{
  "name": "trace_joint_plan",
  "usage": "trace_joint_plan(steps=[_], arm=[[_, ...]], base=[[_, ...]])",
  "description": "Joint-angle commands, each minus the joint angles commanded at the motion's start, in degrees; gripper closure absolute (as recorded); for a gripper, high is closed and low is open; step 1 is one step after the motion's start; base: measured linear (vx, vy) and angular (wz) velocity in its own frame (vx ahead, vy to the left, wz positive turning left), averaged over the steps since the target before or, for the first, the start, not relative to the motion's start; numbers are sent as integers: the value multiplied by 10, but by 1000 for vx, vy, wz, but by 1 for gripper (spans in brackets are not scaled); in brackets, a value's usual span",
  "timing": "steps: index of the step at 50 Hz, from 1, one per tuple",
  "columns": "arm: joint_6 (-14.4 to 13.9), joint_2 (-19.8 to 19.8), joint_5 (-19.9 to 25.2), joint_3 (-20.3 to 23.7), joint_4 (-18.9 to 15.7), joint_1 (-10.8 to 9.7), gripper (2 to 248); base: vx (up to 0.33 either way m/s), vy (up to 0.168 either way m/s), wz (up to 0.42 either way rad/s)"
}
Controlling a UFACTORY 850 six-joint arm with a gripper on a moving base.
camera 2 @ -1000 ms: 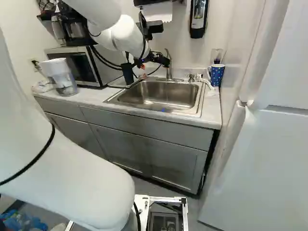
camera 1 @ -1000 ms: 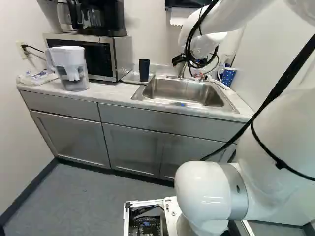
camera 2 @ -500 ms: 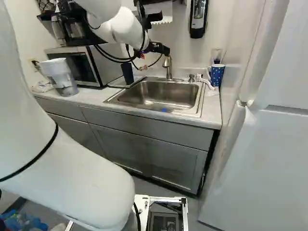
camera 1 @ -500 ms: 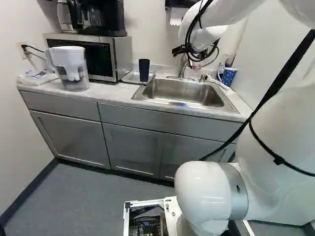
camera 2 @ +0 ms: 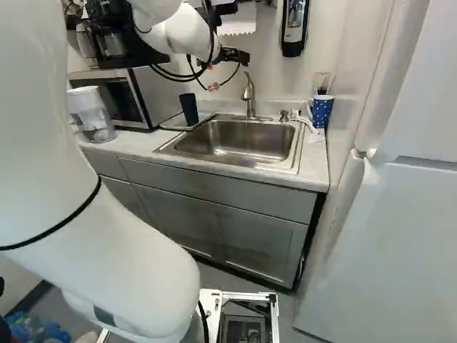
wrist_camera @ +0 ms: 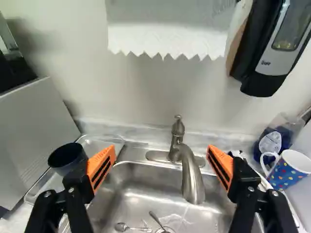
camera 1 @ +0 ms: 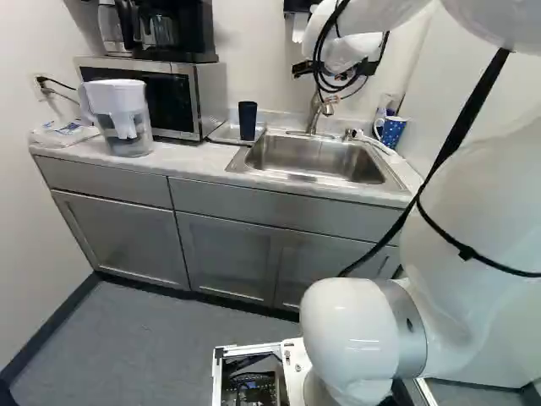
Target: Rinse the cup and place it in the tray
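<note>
My gripper (camera 2: 238, 56) is raised over the back of the sink. In the wrist view the gripper (wrist_camera: 161, 167) stands wide open, its orange pads apart with nothing gripped; the faucet (wrist_camera: 187, 165) shows between and below them. The dark blue cup (camera 1: 247, 120) stands upright on the tray (camera 1: 224, 134), left of the sink. The same cup (wrist_camera: 67, 158) shows beside one finger in the wrist view, partly covered by it; the clear rim of the tray (wrist_camera: 102, 141) runs around behind it. A dotted mug (wrist_camera: 287, 171) stands beyond the other finger.
The steel sink (camera 2: 232, 143) holds spoons (wrist_camera: 127, 227) near its drain. A microwave (camera 1: 182, 97) and a water pitcher (camera 1: 125, 123) stand left of the tray. Paper towels (wrist_camera: 167, 29) and a dispenser (wrist_camera: 274, 48) hang on the wall. A fridge (camera 2: 385, 236) is at the right.
The arm has lifted the open gripper higher above the sink, uncovering the faucet in the base views. A small blue spot on the sink's front rim no longer shows. Cup and mug have stayed put.
</note>
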Motion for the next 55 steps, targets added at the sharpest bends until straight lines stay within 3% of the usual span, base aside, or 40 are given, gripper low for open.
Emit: trace_joint_plan(steps=[30,55], arm=[[0,-68,28,-86,0,23,3],[0,-130,43,-151,0,27,3]], base=[[0,0,0],[0,0,0]])
